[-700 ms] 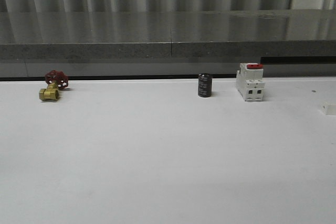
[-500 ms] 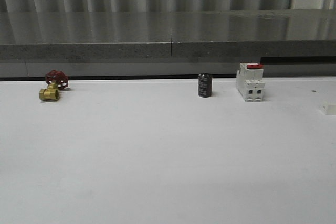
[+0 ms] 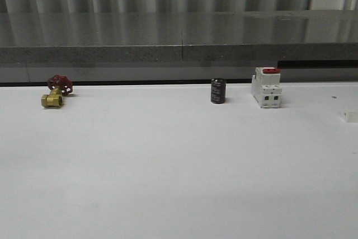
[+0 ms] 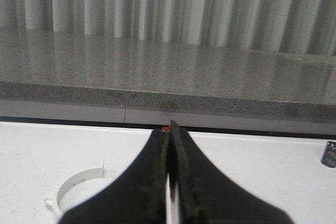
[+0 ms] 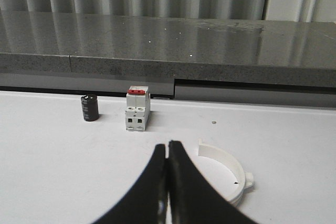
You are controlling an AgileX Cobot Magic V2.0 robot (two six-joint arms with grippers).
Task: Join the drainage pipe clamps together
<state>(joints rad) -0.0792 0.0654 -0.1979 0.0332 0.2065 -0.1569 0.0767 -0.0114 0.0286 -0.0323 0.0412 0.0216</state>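
One white half-ring drainage pipe clamp [image 4: 79, 182] lies flat on the white table in the left wrist view, beside and partly under my left gripper [image 4: 169, 128]. That gripper is shut with nothing between its black fingers. A second half-ring clamp [image 5: 232, 167], with a small end tab, lies flat on the table in the right wrist view. It is close beside my right gripper [image 5: 167, 145], apart from it. The right gripper is shut and empty too. The two clamps lie separately.
At the back of the table [image 3: 168, 166] stand a brass valve with a red handwheel [image 3: 56, 91], a black capacitor [image 3: 218, 91] and a white switch block with a red top [image 3: 266, 87]. A small white piece [image 3: 350, 116] pokes in at the right edge. A grey ledge [image 3: 179, 37] runs behind.
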